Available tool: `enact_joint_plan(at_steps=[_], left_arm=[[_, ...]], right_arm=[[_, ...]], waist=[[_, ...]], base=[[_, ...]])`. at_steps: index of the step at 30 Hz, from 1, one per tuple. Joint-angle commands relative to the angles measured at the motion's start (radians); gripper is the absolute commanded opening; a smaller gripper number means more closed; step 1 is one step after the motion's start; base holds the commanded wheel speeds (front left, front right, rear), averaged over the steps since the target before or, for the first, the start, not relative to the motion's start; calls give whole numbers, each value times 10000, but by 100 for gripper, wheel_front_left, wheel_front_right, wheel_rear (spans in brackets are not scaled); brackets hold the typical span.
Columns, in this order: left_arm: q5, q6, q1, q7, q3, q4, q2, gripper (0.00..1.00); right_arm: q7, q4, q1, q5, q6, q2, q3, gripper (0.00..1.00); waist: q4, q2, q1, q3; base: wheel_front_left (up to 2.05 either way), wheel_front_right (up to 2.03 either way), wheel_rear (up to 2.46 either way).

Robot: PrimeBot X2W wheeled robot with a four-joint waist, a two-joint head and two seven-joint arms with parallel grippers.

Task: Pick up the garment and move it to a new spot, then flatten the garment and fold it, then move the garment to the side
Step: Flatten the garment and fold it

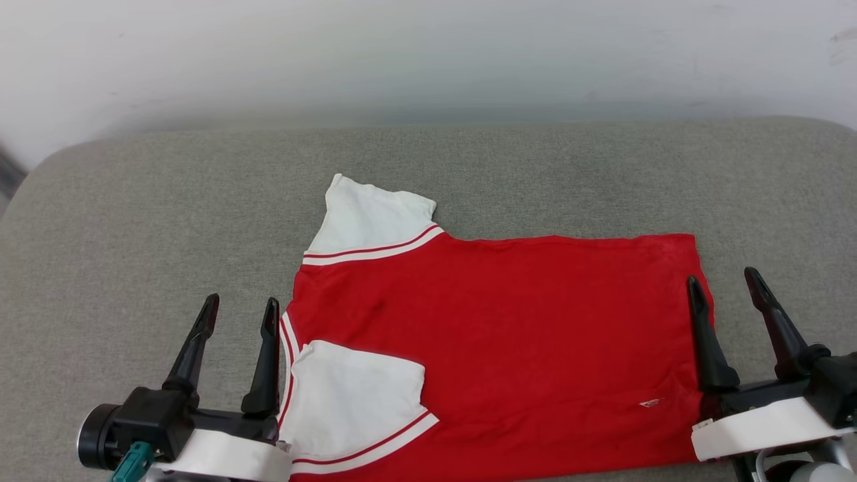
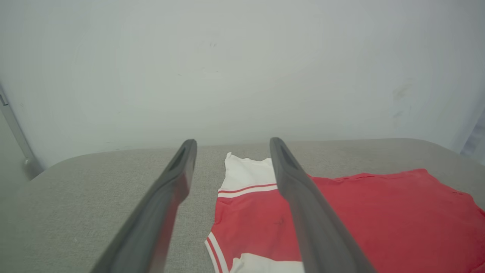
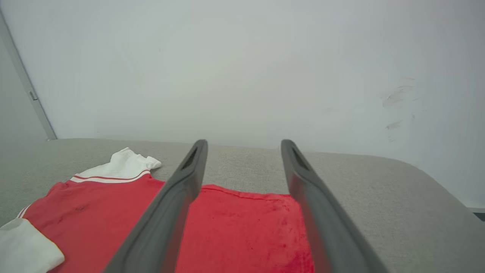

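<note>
The garment point(image 1: 509, 321) lies spread on the grey padded surface point(image 1: 134, 234) right in front of me, turned sideways: neck end toward my left, hem point(image 1: 699, 268) toward my right, red side up with a small white logo showing near the hem. I judge the pick-up and the move done and the flattening about finished, since the body lies smooth with only faint creases. The fold looks barely begun. The near sleeve point(image 1: 355, 395) is turned in over the red body, while the far sleeve point(image 1: 371, 217) sticks out flat toward the wall point(image 1: 428, 60). That far sleeve, the fold of the body and the shift to the side are all left to do. My left hand point(image 1: 242, 301) hovers just beside the neck end with its fingers spread wide and nothing between them. My right hand point(image 1: 722, 276) is equally wide open and empty, its inner finger over the hem corner and its outer finger past the cloth. The far edge of the shirt runs straight and is easy to reach. The near edge drops below the head view, so I cannot tell how close it comes to the surface's front rim. Bare grey surface opens well to the left, right and beyond, and its rounded corners lie far from the cloth, so either side seems fit for the final move.
</note>
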Motion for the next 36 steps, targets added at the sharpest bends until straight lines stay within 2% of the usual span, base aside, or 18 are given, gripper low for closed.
enact_joint_plan(at_steps=[1,5,9,10,15,21,30,36], left_arm=[[163,-202,50,-44,179,59,-136,100],[392,-681,-207,-44,485,255,-386,100],[533,-1173,-813,-43,627,546,-317,100],[533,-1173,-813,-43,627,546,-317,100],[487,-1640,-2401,543,528,1172,352,100],[-358,-1959,-4856,2880,463,1662,1650,100],[-2482,-2019,-7812,7736,-771,3268,3875,100],[-3706,-2023,-8983,10028,-1047,4323,4681,100]], right_arm=[[-98,87,-108,7,-4,103,-21,100],[-232,156,-243,124,-4,215,-63,100],[-234,19,-510,222,-4,252,-191,100],[-234,19,-510,222,-4,252,-191,100],[-169,-202,-866,260,-4,200,-164,100],[-339,-182,-1338,344,-4,340,-129,100],[-660,235,-1811,460,-4,520,60,100],[-780,454,-2049,548,-4,625,212,100]], waist=[[-65,0,0,52],[-225,0,0,225],[-487,0,0,640],[-487,0,0,640],[-920,0,0,1458],[-1638,0,0,2441],[-2528,0,0,3489],[-2987,0,0,3890]], base=[[0,0,0],[0,0,0],[0,0,0],[0,0,0],[0,0,0],[0,0,0],[0,0,0],[0,0,0]])
